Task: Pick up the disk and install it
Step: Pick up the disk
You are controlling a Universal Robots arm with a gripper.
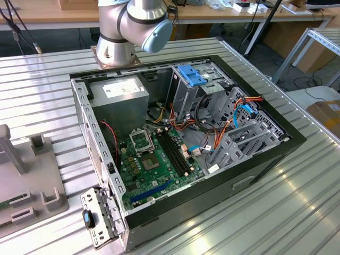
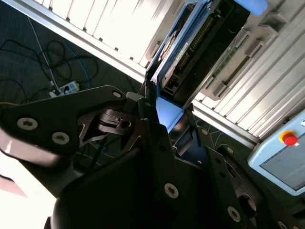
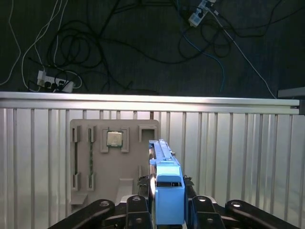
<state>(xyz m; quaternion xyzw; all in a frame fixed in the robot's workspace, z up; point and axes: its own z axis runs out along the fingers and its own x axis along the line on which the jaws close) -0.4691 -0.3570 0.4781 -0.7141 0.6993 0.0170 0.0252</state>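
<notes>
The disk is held on edge.
It is clamped by the gripper; it could be dropped if gripped loosely.

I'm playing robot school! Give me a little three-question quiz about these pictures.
1. True or false: in the first wrist view, the end effector grips the disk.
2. What colour is the plastic carrier rail around the disk? A) red B) blue C) yellow
3. Fill in the blank: in the exterior view, the green motherboard lies inside the open computer ____.

Key: 1 true; 2 B; 3 case.
</notes>
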